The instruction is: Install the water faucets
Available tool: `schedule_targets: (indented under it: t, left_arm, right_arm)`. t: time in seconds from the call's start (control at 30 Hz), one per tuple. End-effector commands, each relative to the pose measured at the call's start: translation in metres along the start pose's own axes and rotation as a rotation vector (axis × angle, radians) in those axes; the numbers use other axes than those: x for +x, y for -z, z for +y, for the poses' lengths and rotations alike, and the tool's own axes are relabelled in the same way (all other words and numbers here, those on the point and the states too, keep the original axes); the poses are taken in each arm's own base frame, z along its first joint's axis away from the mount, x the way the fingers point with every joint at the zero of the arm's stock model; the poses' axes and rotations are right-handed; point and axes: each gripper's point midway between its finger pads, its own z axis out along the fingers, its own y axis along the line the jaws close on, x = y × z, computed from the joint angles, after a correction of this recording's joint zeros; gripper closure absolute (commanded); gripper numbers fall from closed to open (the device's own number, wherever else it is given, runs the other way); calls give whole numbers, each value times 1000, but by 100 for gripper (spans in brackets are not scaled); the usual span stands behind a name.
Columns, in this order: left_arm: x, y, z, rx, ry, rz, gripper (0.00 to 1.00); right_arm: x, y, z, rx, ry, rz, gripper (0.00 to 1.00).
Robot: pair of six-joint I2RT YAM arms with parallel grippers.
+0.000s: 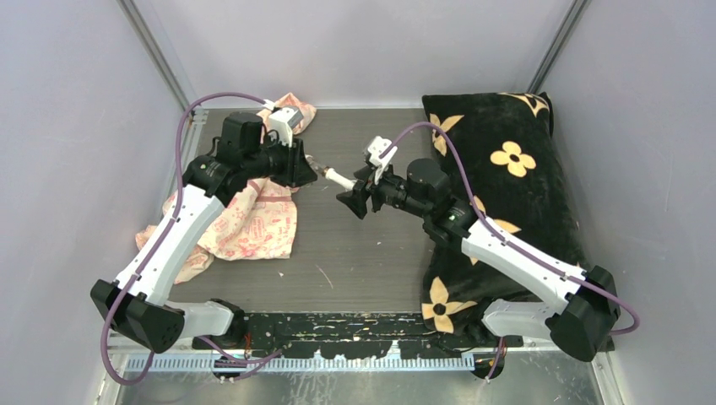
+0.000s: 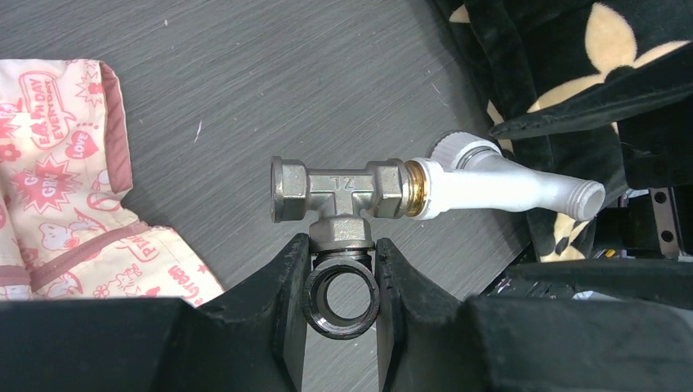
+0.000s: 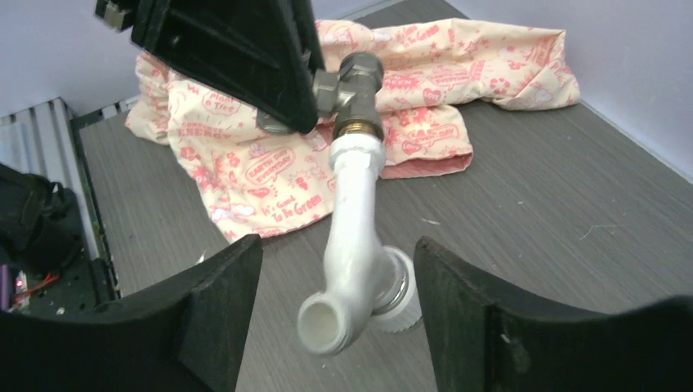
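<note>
The left arm rises from its base, bends at the elbow and points its wrist rightward. Its left hand (image 2: 342, 249) is pressed together, pinching the downward stem of the silver metal tee fitting (image 2: 339, 189) and holding it clear above the dark grey bench (image 1: 363, 261). A white plastic tap with a ribbed round knob (image 2: 507, 188) joins the tee fitting's right end through a brass-coloured collar (image 2: 417, 186) and sticks out level from it. The right arm reaches in over a black flower-patterned cushion (image 1: 507, 126), its wrist facing the tee fitting. Its right hand (image 3: 335, 253) is spread, one finger on either side of the tap's open spout, neither touching it. A cream cloth with pink print (image 1: 253, 224) lies on the bench beneath and to the left of the tee fitting.
</note>
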Motion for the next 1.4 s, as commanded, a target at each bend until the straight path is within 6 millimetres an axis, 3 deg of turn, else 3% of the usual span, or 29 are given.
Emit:
schedule_targets:
  t: [0.0,0.23,0.27,0.4,0.57,0.73,0.83,0.93,1.07,1.2,1.3,1.37]
  left_arm:
    - [-32,19,-19,64,-33,-117,100]
    - [-36,18,-23,89,-41,-128,100]
    - [-36,19,-24,92,-44,-130,100]
    - [-35,20,-25,95,-48,-126,100]
    - [-35,21,-25,98,-53,-131,100]
    - [-36,22,-27,105,-57,-140,100]
    - [-36,23,-27,106,-60,-145,100]
    - [-36,22,-27,108,-73,-156,100]
    - [-47,17,-28,134,-143,-294,100]
    - [-48,15,-25,139,-229,-419,100]
    - [-43,12,-23,140,-270,-446,100]
    - [-40,10,-20,131,-272,-434,100]
  right_arm:
    - [-56,-6,-9,49,7,-158,33]
    - [-39,-12,-11,54,-24,-87,68]
    - [-36,-12,-12,60,-28,-76,68]
    - [-26,-13,-16,82,-34,-48,46]
    - [-20,-13,-16,83,-36,-23,46]
    - [-17,-17,-16,85,-74,-1,66]
    - [-17,-18,-17,105,-134,1,88]
    - [-23,-17,-20,150,-275,-19,99]
    - [-34,-21,-15,88,-592,-23,99]
    - [-47,-25,-20,-42,-957,6,99]
    - [-55,-24,-31,-183,-1219,0,99]
    - [-56,-27,-27,-303,-1389,49,99]
